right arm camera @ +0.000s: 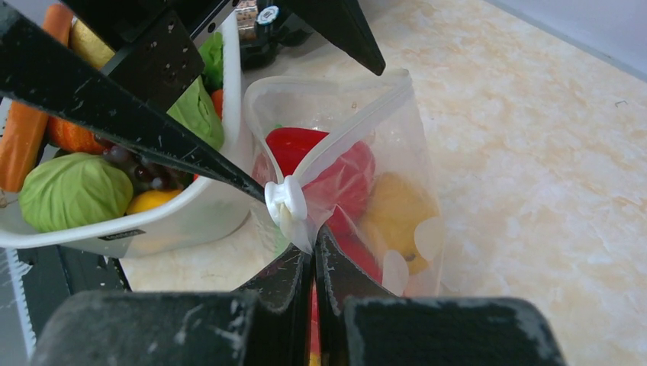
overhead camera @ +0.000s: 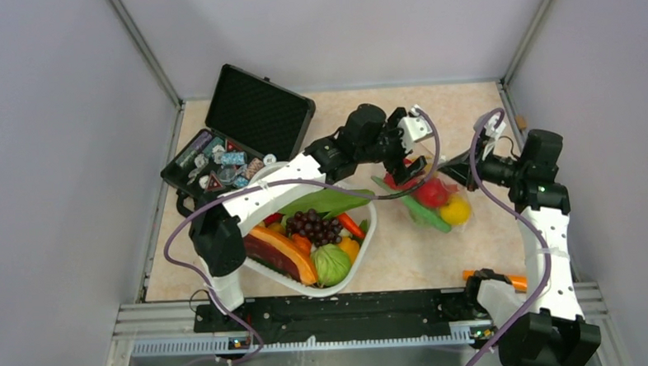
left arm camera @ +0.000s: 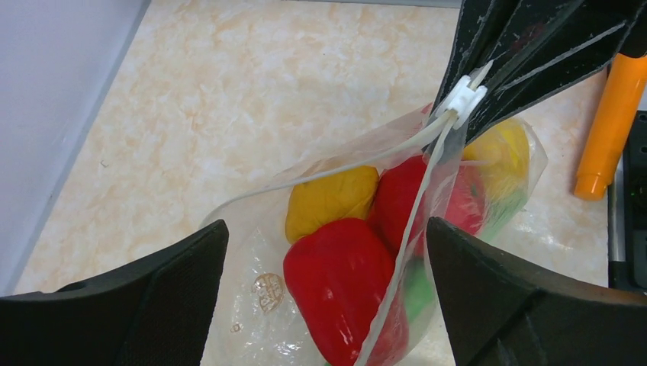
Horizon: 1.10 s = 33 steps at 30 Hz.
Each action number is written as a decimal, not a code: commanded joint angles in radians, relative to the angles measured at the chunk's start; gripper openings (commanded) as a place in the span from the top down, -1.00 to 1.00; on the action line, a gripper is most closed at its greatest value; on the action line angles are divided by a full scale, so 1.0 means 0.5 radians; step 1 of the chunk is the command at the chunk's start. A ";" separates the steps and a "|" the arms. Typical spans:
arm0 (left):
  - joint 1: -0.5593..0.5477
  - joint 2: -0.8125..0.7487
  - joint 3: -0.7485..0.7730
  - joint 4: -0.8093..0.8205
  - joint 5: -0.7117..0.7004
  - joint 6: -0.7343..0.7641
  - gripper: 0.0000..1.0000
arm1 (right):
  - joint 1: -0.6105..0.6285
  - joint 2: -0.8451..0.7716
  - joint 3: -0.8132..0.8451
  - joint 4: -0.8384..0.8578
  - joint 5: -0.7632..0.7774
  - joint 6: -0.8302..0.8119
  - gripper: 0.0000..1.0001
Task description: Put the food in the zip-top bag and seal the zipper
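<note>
The zip-top bag (overhead camera: 427, 197) lies right of the basket, mouth open. It holds food: red pieces (left arm camera: 343, 282), a yellow piece (left arm camera: 332, 194), a lemon (overhead camera: 456, 210) and a green pod (overhead camera: 421, 212). My left gripper (left arm camera: 324, 305) is open, its fingers (right arm camera: 114, 99) either side of the bag's mouth, holding nothing. My right gripper (right arm camera: 313, 255) is shut on the bag's corner just beside the white slider (right arm camera: 286, 200) of the zipper (left arm camera: 412, 221). The two zipper strips spread apart from the slider. In the top view the left gripper (overhead camera: 402, 156) and right gripper (overhead camera: 459, 167) meet over the bag.
A white basket (overhead camera: 365, 247) of other toy food, with grapes and a papaya slice, stands left of the bag and also shows in the right wrist view (right arm camera: 191, 213). An open black hard case (overhead camera: 256, 112) is at the back left. An orange piece (overhead camera: 494, 276) lies by the right arm's base.
</note>
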 commanded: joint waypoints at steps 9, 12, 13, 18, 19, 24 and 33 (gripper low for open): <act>0.152 -0.023 0.099 -0.119 0.654 0.182 -0.97 | 0.020 -0.040 0.128 -0.027 -0.106 -0.119 1.00; 0.174 -0.035 0.069 -0.070 0.659 0.199 -0.97 | 0.020 -0.059 0.122 -0.033 -0.115 -0.122 1.00; 0.183 -0.052 0.036 -0.036 0.668 0.211 -0.97 | 0.020 -0.063 0.123 -0.037 -0.114 -0.122 1.00; 0.196 -0.264 -0.201 0.188 0.651 0.276 -0.97 | 0.020 -0.080 0.120 -0.030 -0.112 -0.110 1.00; 0.196 -0.311 -0.282 0.258 0.638 0.279 -0.97 | 0.020 -0.080 0.117 -0.023 -0.114 -0.106 1.00; 0.199 -0.290 -0.294 0.341 0.649 0.292 -0.97 | 0.020 -0.088 0.113 -0.023 -0.160 -0.113 1.00; 0.199 -0.162 -0.126 0.204 0.766 0.334 -0.97 | 0.023 -0.102 0.113 -0.033 -0.202 -0.134 1.00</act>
